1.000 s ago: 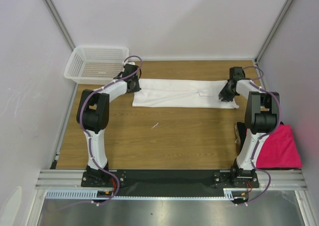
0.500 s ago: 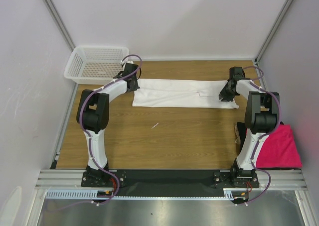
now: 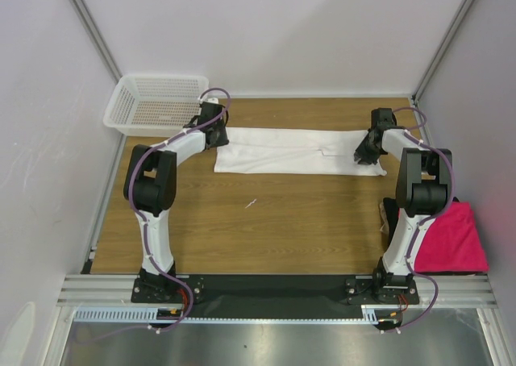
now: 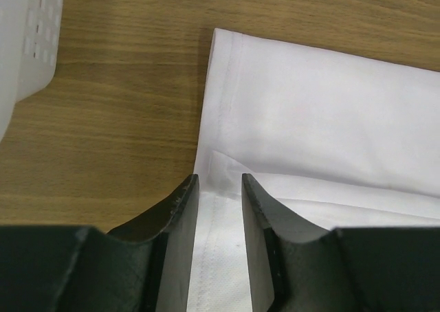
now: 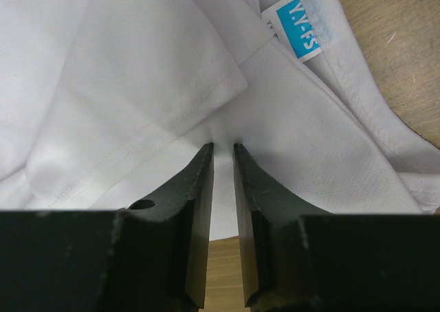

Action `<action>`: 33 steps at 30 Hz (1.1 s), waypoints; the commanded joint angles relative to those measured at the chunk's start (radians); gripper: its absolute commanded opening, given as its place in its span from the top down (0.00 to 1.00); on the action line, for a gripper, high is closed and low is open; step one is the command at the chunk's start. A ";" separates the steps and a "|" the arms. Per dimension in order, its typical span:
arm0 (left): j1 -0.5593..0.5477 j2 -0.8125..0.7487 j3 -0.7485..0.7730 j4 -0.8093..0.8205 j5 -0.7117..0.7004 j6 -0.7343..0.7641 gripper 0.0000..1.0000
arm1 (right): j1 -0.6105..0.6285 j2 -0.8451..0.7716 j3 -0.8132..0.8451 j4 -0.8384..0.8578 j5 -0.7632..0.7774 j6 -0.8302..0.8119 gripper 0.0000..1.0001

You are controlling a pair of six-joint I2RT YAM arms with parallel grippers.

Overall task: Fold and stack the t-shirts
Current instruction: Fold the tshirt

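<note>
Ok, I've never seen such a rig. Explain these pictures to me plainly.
Two jointed robot arms are bolted at the near edge of a wooden table. One picture looks down from behind them; the other two come from a camera on each wrist, so the black prongs are that arm's own fingers. A long, partly folded white cloth t-shirt lies across the far side, a white mesh plastic basket stands at the far left corner, a magenta-pink cloth shirt lies by the right arm. The left gripper stands open over the white shirt's end; the right gripper looks pinched on it near a blue-white tag.
</note>
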 commanded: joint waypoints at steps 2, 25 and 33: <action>0.000 0.007 0.041 0.002 0.021 0.000 0.65 | -0.004 0.036 0.001 -0.041 0.041 -0.021 0.76; 0.000 0.065 0.099 -0.046 -0.042 -0.009 1.00 | -0.004 0.053 0.018 -0.046 0.037 -0.018 0.77; 0.006 -0.004 0.047 -0.031 -0.163 -0.045 1.00 | -0.004 0.058 0.022 -0.047 0.039 -0.018 0.77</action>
